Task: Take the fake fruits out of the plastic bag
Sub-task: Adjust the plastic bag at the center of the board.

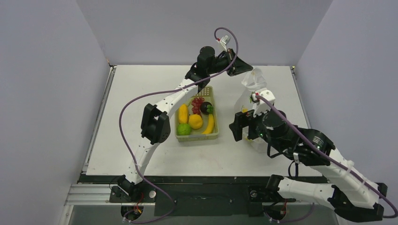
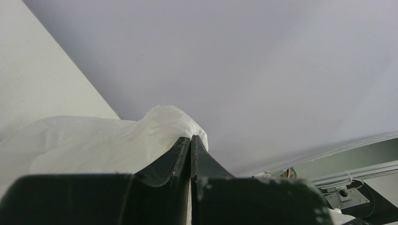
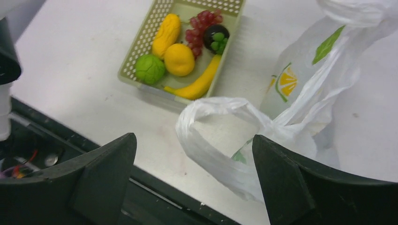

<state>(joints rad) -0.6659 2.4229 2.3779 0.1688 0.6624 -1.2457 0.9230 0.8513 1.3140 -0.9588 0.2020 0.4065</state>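
Observation:
The white plastic bag [image 1: 251, 91] stands right of the basket, its top pulled up. My left gripper [image 1: 240, 65] is shut on that top; in the left wrist view the closed jaws [image 2: 191, 137] pinch the white film [image 2: 94, 145]. My right gripper [image 1: 241, 128] hangs open beside the bag's near side. Its fingers [image 3: 192, 138] straddle a loose loop handle [image 3: 220, 140] without touching it. Fake fruits lie in the basket: a green round one [image 3: 150, 69], a dark maroon one [image 3: 216, 35], a banana [image 3: 199, 84], red grapes [image 1: 197, 101]. What the bag [image 3: 319, 79] holds is hidden.
The yellow-green slotted basket [image 1: 213, 136] sits mid-table, just left of the bag. The table's near edge and a black rail [image 3: 56, 136] lie below the right gripper. The left arm's purple cable [image 1: 126, 108] loops over the table's left half.

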